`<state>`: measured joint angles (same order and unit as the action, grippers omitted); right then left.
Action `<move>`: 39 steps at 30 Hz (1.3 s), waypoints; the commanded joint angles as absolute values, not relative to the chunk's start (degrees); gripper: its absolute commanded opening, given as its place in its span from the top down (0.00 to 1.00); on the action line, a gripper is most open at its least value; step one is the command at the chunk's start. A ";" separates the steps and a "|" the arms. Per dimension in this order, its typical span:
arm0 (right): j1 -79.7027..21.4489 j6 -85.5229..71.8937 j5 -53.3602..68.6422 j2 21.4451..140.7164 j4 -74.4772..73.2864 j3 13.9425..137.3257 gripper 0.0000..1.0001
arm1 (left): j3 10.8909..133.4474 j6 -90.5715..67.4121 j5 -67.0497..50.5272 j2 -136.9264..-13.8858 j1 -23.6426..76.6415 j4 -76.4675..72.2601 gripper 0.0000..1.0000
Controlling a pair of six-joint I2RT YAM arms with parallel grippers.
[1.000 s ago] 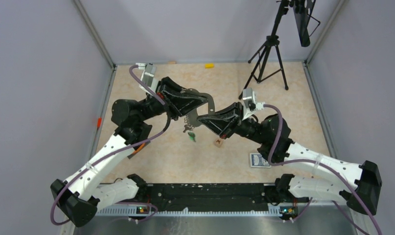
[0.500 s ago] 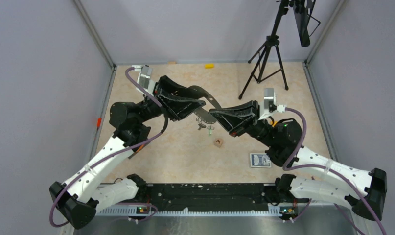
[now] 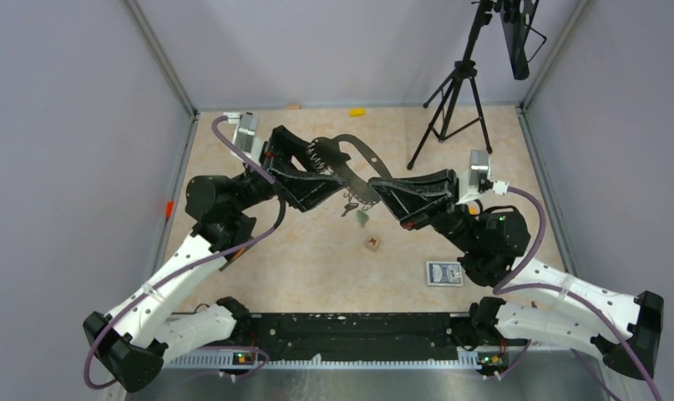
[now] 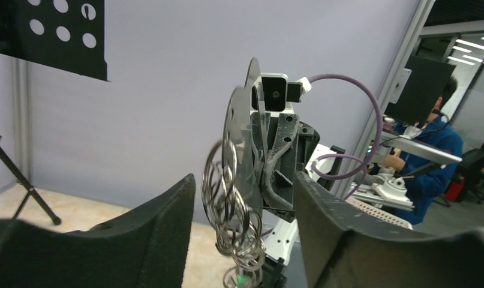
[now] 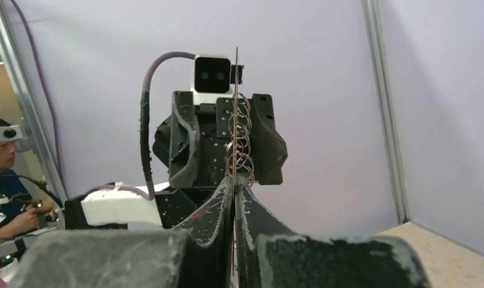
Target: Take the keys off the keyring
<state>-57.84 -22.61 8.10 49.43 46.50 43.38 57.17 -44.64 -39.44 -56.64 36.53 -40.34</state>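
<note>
A card (image 3: 443, 273) and brown cube (image 3: 372, 243) lie on the table (image 3: 300, 259). Above them the keys (image 3: 352, 209) dangle from the keyring (image 3: 356, 159), held upright in the air. The right gripper (image 3: 376, 191) is clamped on its lower edge; the left gripper (image 3: 333, 169) stands spread around it, seemingly not touching. Beyond stands a tripod (image 3: 458, 92).

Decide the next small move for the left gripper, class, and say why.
Probably close the left gripper on the coil of small rings between its open fingers. The right gripper is shut on the keyring, holding it edge-on and raised. The keys dangle below the rings, so a second grip there seems needed before anything can be worked off.
</note>
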 commanded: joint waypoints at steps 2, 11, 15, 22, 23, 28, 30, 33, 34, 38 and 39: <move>-57.44 -23.33 5.78 47.88 53.34 43.66 1.00 | 55.92 -46.30 -40.87 -56.63 36.69 -44.79 0.24; -57.47 -23.97 3.45 49.42 59.06 43.95 1.00 | 52.84 -51.65 -41.28 -58.25 36.65 -52.45 0.20; -57.40 -24.04 3.26 50.68 60.70 44.56 1.00 | 52.47 -52.30 -41.46 -58.67 36.68 -52.85 0.21; -57.43 -24.85 4.27 52.42 61.97 44.69 1.00 | 52.47 -54.01 -41.81 -59.74 36.83 -56.74 0.27; -57.41 -24.98 4.18 52.53 62.26 44.45 1.00 | 52.40 -54.27 -41.90 -59.86 36.83 -57.20 0.27; -57.46 -25.56 3.76 53.19 63.50 44.02 1.00 | 51.78 -55.70 -41.51 -61.16 37.50 -60.03 0.31; -57.40 -25.66 3.78 53.64 64.05 44.10 1.00 | 51.01 -56.50 -40.87 -61.63 37.70 -62.40 0.33; -57.40 -25.95 3.92 54.20 64.82 44.19 1.00 | 50.25 -57.19 -39.92 -62.17 37.84 -64.02 0.36; -57.39 -26.06 3.90 54.37 65.01 44.21 1.00 | 50.13 -57.26 -39.61 -62.30 37.88 -64.25 0.37; -57.44 -26.35 4.21 54.82 65.36 44.06 1.00 | 49.53 -57.48 -37.77 -62.25 38.06 -65.51 0.41; -57.42 -26.55 4.22 54.93 65.50 43.92 1.00 | 49.43 -57.48 -37.33 -62.21 38.10 -65.78 0.41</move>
<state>-57.84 -25.21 4.12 54.57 60.80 43.38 49.65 -56.64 -39.59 -62.54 37.69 -60.45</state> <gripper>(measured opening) 0.004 0.599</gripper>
